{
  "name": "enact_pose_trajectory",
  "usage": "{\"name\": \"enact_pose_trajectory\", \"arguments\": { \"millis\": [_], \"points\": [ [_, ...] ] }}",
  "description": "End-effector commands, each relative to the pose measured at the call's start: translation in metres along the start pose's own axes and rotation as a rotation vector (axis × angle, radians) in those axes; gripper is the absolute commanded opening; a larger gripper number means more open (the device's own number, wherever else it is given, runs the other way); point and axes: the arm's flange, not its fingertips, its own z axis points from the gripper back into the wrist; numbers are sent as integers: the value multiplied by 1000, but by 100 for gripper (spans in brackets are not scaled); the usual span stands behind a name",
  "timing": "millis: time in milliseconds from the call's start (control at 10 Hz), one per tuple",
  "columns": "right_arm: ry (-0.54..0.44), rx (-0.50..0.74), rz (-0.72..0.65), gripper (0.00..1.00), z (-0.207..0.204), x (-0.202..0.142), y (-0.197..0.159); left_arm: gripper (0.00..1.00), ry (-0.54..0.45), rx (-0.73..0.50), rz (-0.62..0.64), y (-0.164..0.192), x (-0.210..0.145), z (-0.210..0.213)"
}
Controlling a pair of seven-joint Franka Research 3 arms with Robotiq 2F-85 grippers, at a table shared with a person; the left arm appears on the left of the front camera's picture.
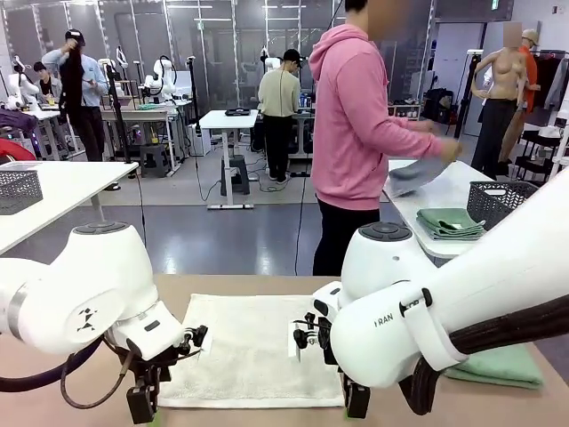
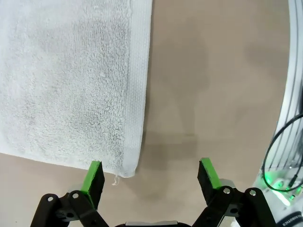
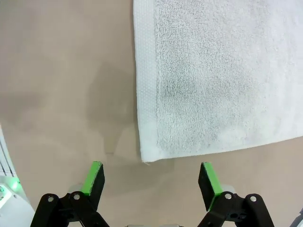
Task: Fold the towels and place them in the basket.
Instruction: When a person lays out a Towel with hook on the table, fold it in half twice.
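Note:
A cream-white towel (image 1: 253, 347) lies spread flat on the tan table between my two arms. My left gripper (image 1: 142, 402) hangs open over its near left corner. In the left wrist view that towel (image 2: 71, 80) ends in a corner just beside one pad, and the left gripper (image 2: 151, 177) holds nothing. My right gripper (image 1: 356, 400) stands open at the near right corner. The towel (image 3: 222, 71) there ends just ahead of the open right gripper (image 3: 151, 178). A mint green towel (image 1: 498, 366) lies folded at the table's right edge. A dark wire basket (image 1: 498, 203) stands on the white side table.
A person in a pink hoodie (image 1: 356, 124) stands at the far side, turned right, holding a grey cloth (image 1: 416, 174) over the side table. Folded green towels (image 1: 451, 222) lie beside the basket there. Another dark basket (image 1: 18, 189) sits on a white table at left.

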Motion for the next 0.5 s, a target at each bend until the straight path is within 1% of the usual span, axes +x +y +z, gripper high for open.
{"name": "enact_pose_trajectory", "arguments": {
  "millis": [0, 400],
  "points": [
    [-19, -13, -8, 100, -15, -12, 8, 100, -8, 1, -1, 3, -5, -10],
    [-15, -9, 3, 100, -25, -7, 2, 100, -21, -23, 1, 9, -7, -19]
  ]
}}
